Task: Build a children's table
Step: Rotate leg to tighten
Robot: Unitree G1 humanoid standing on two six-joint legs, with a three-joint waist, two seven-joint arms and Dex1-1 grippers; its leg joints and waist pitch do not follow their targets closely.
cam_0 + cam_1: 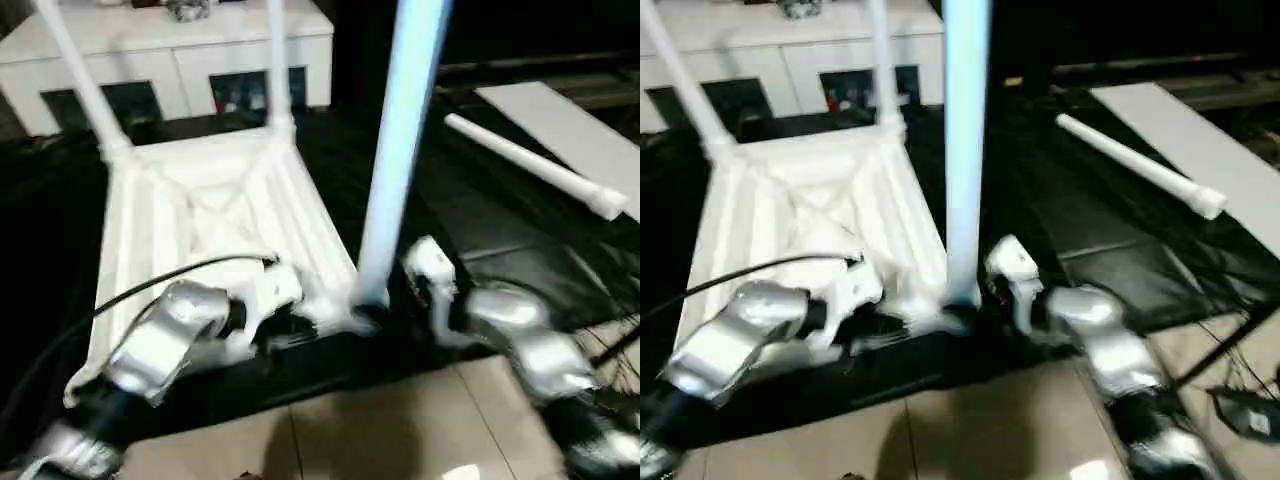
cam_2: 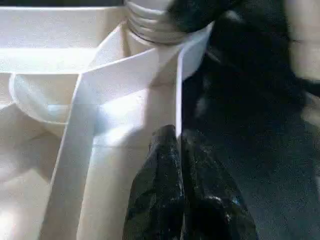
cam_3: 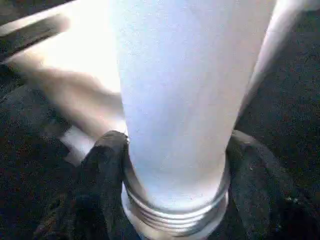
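The tabletop lies upside down on the black-covered work table, ribbed underside up, with two legs already standing in its far corner sockets. A third leg stands upright at the near right corner socket, its threaded foot visible at the socket mouth. Your right gripper straddles this leg low down, one black finger on each side of the tube just above the thread, holding it. Your left gripper is closed, its fingertips pinched on the thin wall of the tabletop just beside the same socket, steadying the top. The fourth leg lies loose on the work table to the right, near a flat white board. Judge the parts as light, stiff, hollow plastic with a smooth, likely slippery skin: the tall leg will tip easily if gripped high, so take hold low, near the threaded end, and keep it vertical while turning. The tabletop will probably slide or lift under the twist, so brace it at a rib or the rim near the socket.
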